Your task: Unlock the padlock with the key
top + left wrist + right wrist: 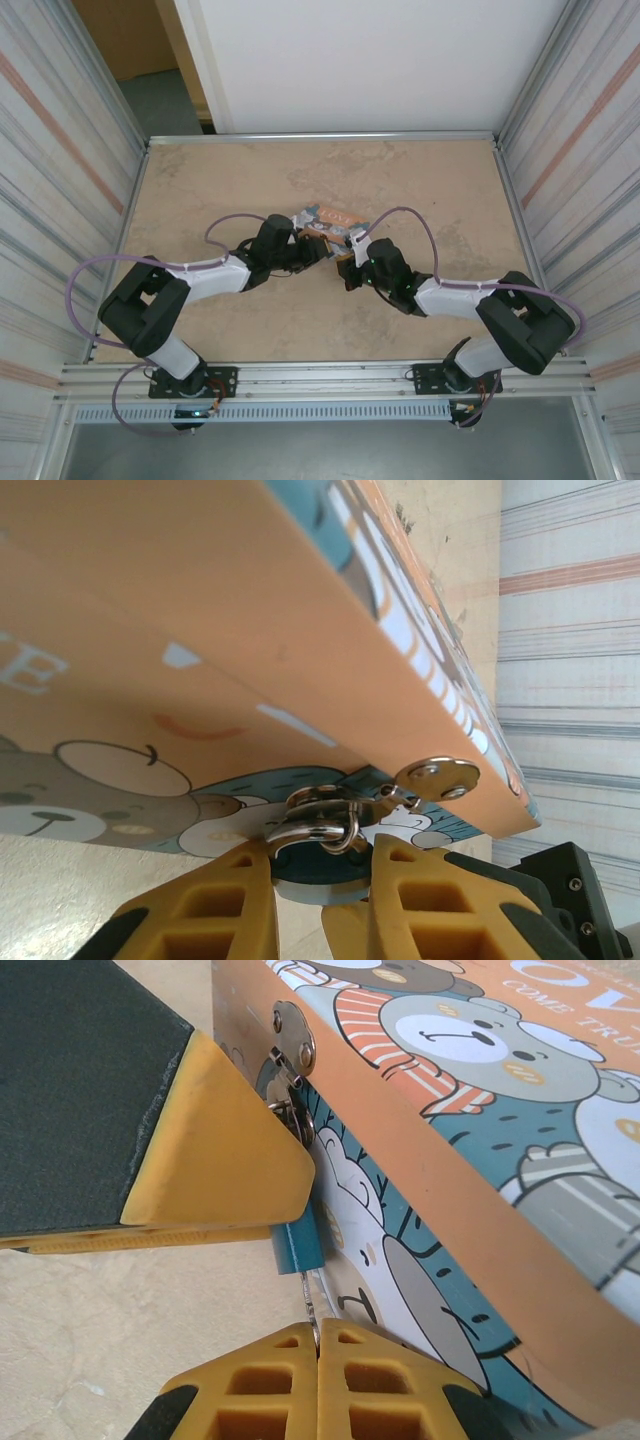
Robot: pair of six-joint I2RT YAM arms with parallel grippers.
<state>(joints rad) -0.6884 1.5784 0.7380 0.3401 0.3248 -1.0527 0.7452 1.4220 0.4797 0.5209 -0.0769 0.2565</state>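
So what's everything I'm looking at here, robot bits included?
box: one, orange with cartoon bears, mid-table between the two grippers
latch: one, silvery, on the box's side
padlock: one, blue body with silvery shackle, hanging from the latch
key: one, thin and silvery, its tip at the padlock's underside
table: one, beige and mottled, under everything
cables: two, purple, looping along the arms
arms: two, black and white, bases at the table's near edge
left gripper: one, yellow fingers, closed on the padlock's body
right gripper: one, yellow fingers, pinched shut on the key
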